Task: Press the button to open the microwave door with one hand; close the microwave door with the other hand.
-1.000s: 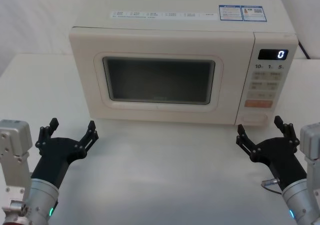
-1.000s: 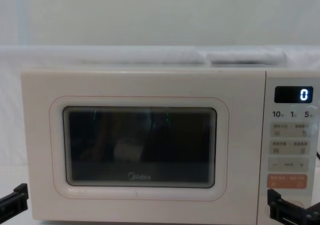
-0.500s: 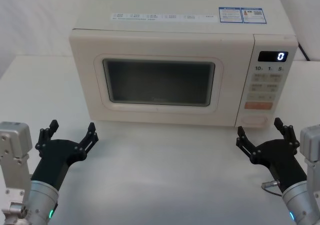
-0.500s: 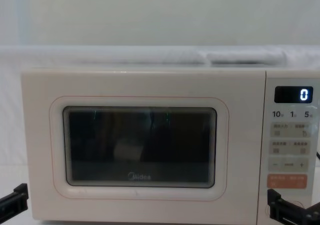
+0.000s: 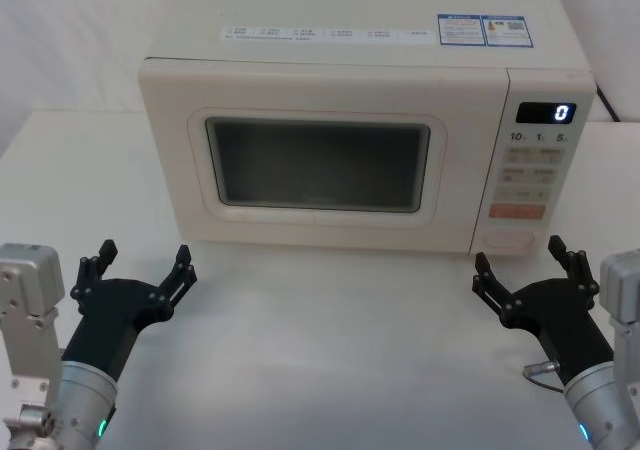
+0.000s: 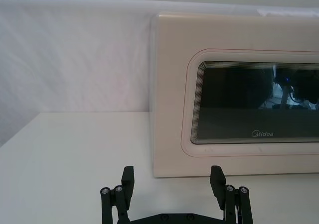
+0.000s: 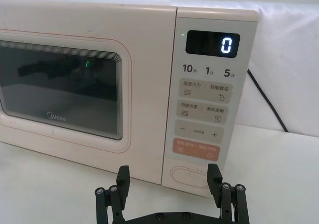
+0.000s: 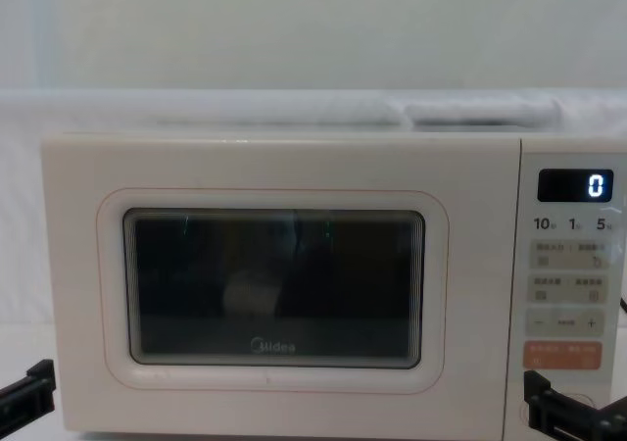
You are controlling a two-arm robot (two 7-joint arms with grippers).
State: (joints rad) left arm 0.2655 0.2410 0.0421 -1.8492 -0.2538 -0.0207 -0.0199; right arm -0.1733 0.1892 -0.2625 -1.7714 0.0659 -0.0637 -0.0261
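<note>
So the big cream-white microwave door with the dark rounded window, thin pink outline and grey Midea logo sits flush shut against the oven body, straight ahead of both claws and spanning most of the gap between them; the white tabletop under everything is plain and flat. To the right of the door is the narrow cream keypad panel with its black digital display showing a glowing 0, dead ahead of the right claw and a bit above it. The left gripper, a black blocky claw on a grey-white wrist with a green light, hovers low over the table just short of the door's lower left corner, not touching it; fingers spread wide, nothing in them. The right gripper, same build, hangs in front of the panel's bottom edge, also apart from it; its fingers are splayed wide and it's got hold of nothing. The orange rectangular key sits above the right claw's gap; right under that key is the button, a wide cream pill-shaped key with a recessed oval outline, lined up between the right claw's fingertips and just beyond them, no contact that I can see.
</note>
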